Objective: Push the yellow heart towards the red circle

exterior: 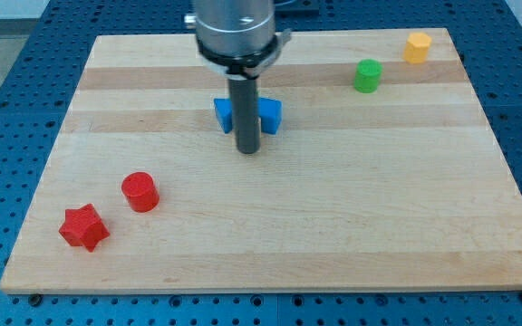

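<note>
The big flat wooden board (270, 226) lies on a blue table with little holes (7, 109). My tip (247, 150) is the bottom of a straight dark rod. It has no pincer, so there is nothing to be apart or together. The tip sits near the middle of the board, a bit to the far side. A blue block (270, 113) is just behind the rod, partly hidden, so its shape is hard to tell.

The small yellow block (417, 46) is at the far right corner, close to the edge. I cannot tell its shape. The green block (367, 75) sits near it, to the left.

The red round block (140, 192) is at the near left, well apart from the yellow one. The red star block (84, 226) sits beside it, close to the board's left edge.
</note>
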{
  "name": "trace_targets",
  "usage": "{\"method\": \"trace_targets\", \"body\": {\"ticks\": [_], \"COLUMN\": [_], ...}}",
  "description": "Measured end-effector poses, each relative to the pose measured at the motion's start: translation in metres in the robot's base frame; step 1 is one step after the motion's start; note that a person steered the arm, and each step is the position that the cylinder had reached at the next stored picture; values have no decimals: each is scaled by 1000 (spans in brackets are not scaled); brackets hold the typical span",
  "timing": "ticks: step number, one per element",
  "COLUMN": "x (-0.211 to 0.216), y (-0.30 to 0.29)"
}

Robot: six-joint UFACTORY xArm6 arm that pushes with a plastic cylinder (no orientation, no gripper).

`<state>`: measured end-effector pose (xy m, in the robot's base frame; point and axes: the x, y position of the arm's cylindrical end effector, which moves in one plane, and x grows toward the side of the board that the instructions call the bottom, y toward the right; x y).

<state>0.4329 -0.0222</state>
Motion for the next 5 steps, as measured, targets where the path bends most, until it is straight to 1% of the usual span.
{"method": "trace_targets", "body": {"ticks": [1,4,5], "x": [-23,-79,-74], "y": [18,20,20]}}
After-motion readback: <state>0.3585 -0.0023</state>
